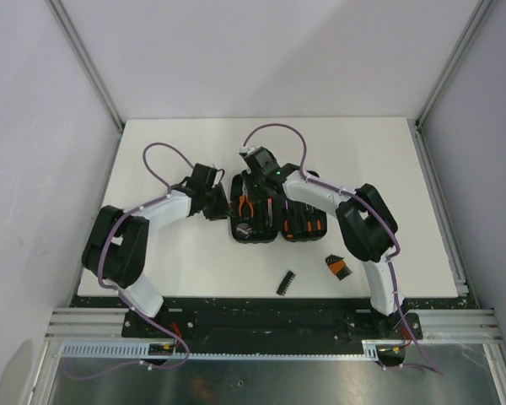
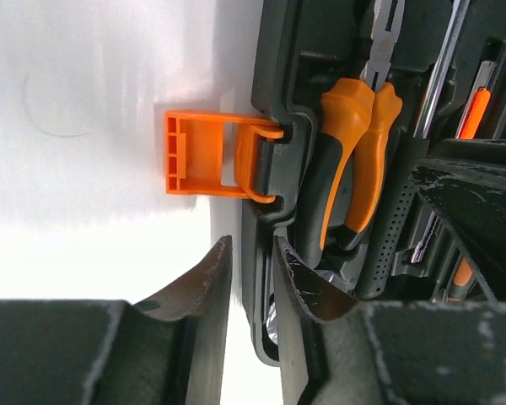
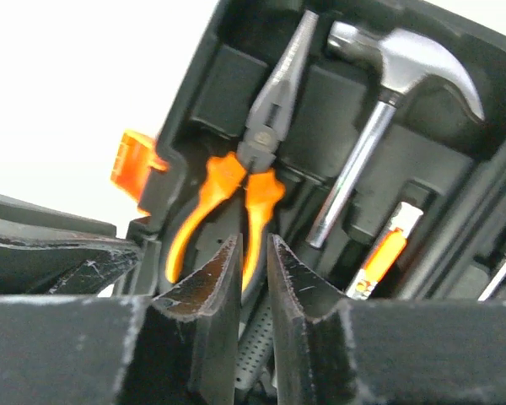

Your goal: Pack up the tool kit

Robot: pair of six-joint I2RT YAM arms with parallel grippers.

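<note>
Right claw, parted and empty, over pliers in the tool kit — hold of left claw unclear — a bump could unseat them

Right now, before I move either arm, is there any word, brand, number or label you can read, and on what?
None readable: no lettering shows on the tool case, its orange latch, the pliers or the hammer.
Black strip and black-and-orange piece on the table: too small to tell.
</note>
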